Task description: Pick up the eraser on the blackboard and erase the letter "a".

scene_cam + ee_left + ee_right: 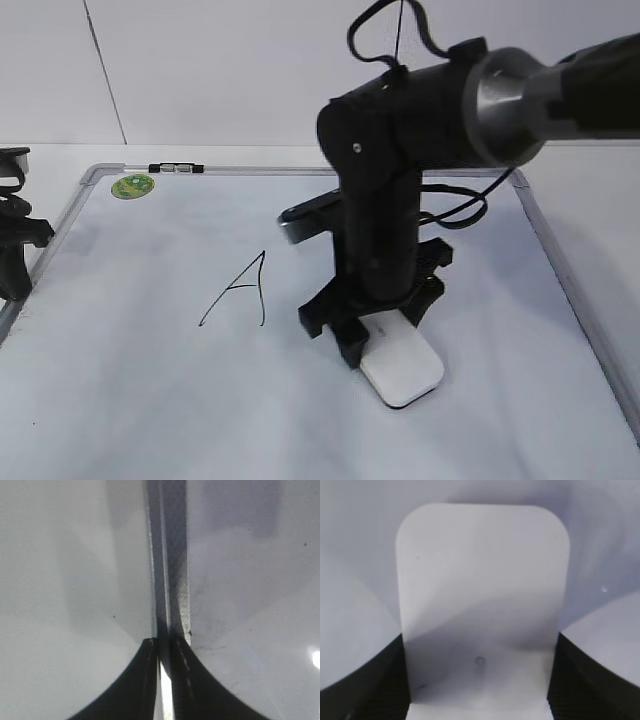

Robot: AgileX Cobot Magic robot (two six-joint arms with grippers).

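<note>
The white eraser (405, 372) lies on the blackboard (150, 400), a white board with a grey frame, right of centre near the front. My right gripper (380, 335) stands over the eraser's far end. In the right wrist view its black fingers (380, 685) press flush against both long sides of the eraser (482, 590). The letter "a" shows, drawn as an angular uppercase "A" (240, 290), left of the arm. My left gripper (15, 240) rests at the board's left edge, shut with nothing in it, its tips (164, 645) over the grey frame (172, 555).
A green round sticker (133, 186) sits in the board's far left corner. A small black and white clip (175, 168) is on the far frame. The right arm's black body and cables (400, 150) cover the board's middle behind the eraser.
</note>
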